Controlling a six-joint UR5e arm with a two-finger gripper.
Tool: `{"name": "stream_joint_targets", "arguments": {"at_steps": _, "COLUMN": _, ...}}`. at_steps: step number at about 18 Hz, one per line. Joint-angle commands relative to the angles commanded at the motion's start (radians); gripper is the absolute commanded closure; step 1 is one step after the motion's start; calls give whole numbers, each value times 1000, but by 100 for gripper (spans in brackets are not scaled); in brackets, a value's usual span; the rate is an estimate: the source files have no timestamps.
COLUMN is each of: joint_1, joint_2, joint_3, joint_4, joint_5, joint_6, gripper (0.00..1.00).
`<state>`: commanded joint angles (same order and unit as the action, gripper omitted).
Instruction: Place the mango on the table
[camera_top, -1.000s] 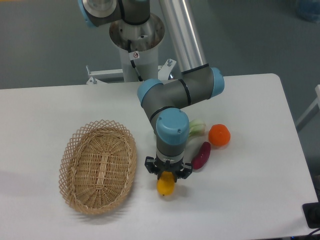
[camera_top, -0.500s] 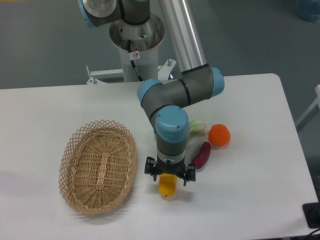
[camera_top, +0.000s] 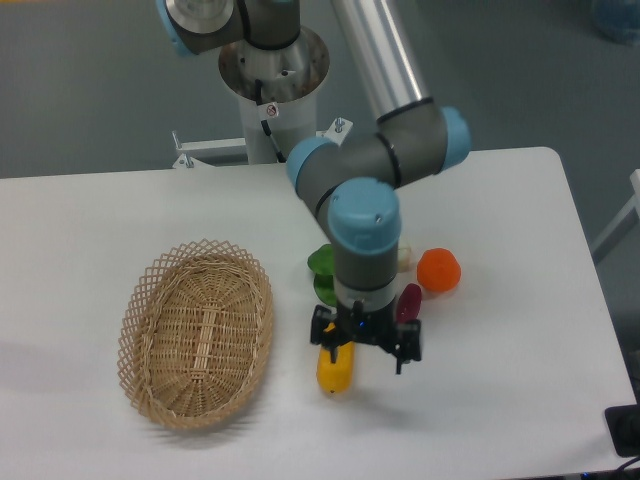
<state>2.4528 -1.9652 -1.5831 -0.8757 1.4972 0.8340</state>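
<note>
Mango (camera_top: 335, 372) is lying on the tabletop (camera_top: 500, 400) toward the front edge, just right of the wicker basket (camera_top: 197, 333). The pincer (camera_top: 365, 347) hangs above it with jaws spread, gripping nothing. Orange (camera_top: 439, 271) and a purple vegetable (camera_top: 408, 301) sit behind.

No words, brand names or numbers can be read anywhere in this view. The only marking is a small round sticker (camera_top: 269, 110) with a red-and-white sign, on the white base column of the robot arm (camera_top: 272, 100) just behind the far edge of the table (camera_top: 110, 210); it is too small to make out.
</note>
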Motion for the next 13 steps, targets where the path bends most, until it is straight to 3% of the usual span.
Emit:
{"name": "stream_joint_targets", "arguments": {"at_steps": 3, "joint_1": 21, "joint_2": 43, "joint_3": -2, "joint_4": -69, "joint_5": -2, "joint_6": 108, "gripper": 0}}
{"name": "stream_joint_targets", "arguments": {"at_steps": 7, "joint_1": 52, "joint_2": 74, "joint_3": 11, "joint_4": -156, "joint_5": 1, "joint_6": 141, "gripper": 0}}
{"name": "stream_joint_targets", "arguments": {"at_steps": 13, "joint_1": 69, "joint_2": 91, "joint_3": 2, "joint_4": -189, "joint_5": 3, "joint_6": 269, "gripper": 0}}
